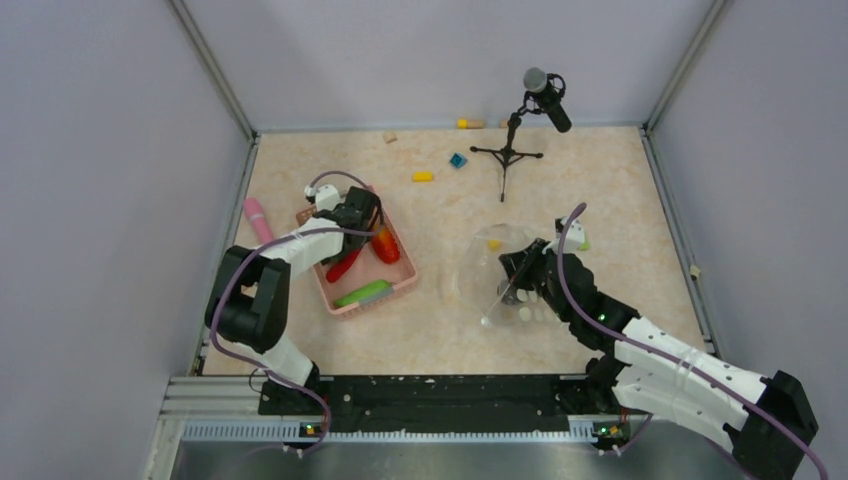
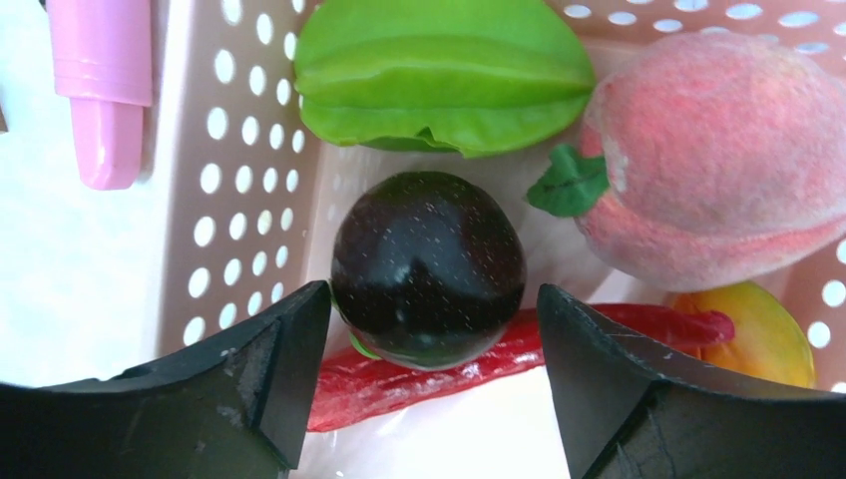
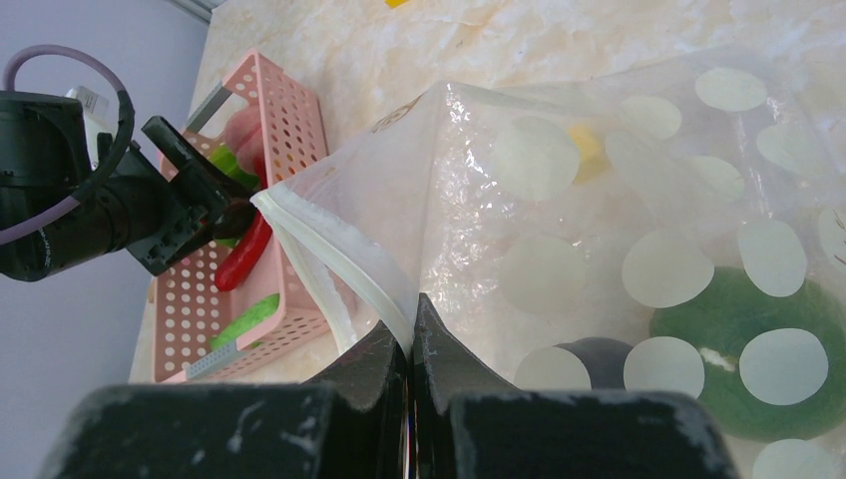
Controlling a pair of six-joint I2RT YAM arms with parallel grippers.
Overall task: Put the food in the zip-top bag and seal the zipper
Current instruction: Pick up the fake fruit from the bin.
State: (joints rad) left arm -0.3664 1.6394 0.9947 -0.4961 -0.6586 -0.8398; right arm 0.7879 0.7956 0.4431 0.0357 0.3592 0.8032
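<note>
Beige marbled tabletop [image 1: 600, 180], lilac walls [image 1: 100, 150]

You've got a pink basket [image 2: 214, 150] dotted with round holes. In it: glossy black-purple fruit [image 2: 427, 264], bright green star fruit [image 2: 444, 75], fuzzy pink-red peach [image 2: 718, 160], red chili [image 2: 399, 384]. The bag [image 3: 599, 190] is clear with white dots, the zipper [image 3: 344, 264] whitish. The table [image 1: 620, 200] is marbled beige.

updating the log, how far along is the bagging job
Done: a green piece and a dark one already lie inside the bag. In hand: the right pincer is shut on the bag's mouth edge, and the left pincer is open around a dark round fruit in the basket. To do: the chili, peach and green fruit there, then the zipper, unsealed.
</note>
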